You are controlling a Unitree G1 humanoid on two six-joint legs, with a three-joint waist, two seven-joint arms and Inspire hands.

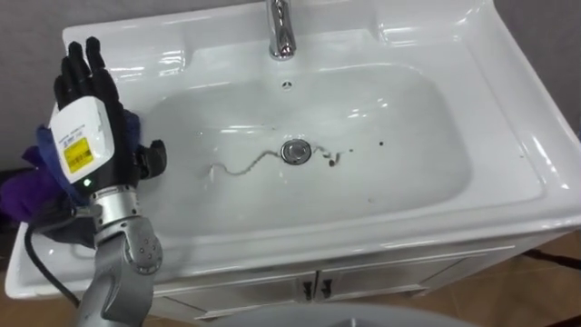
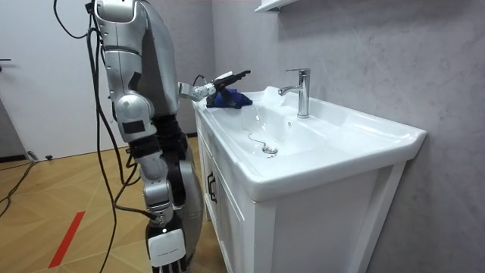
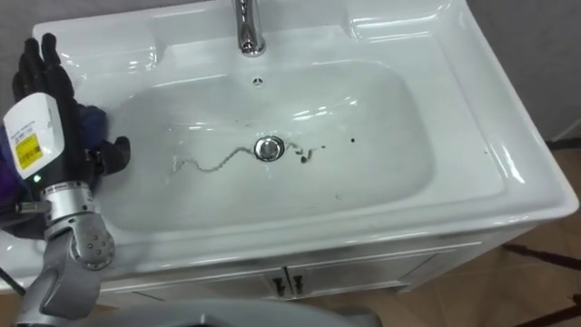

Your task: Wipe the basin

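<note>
Robot's right hand (image 2: 167,249) hangs by its leg, grip untellable. Its left hand (image 1: 89,127), fingers (image 1: 91,59) straight and apart, sits over the blue-purple cloth (image 1: 27,186) on the basin (image 1: 508,136) left rim. Beyond: dark squiggle (image 1: 241,168), drain (image 1: 296,151), faucet (image 1: 281,27).

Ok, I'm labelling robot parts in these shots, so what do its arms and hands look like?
The left hand has black fingers and a white tag with a yellow label on its back. Its wrist is bare metal with a small green light, the forearm is smooth silver-grey, and a dark cable loops beside it. The right hand carries a similar white tag.
</note>
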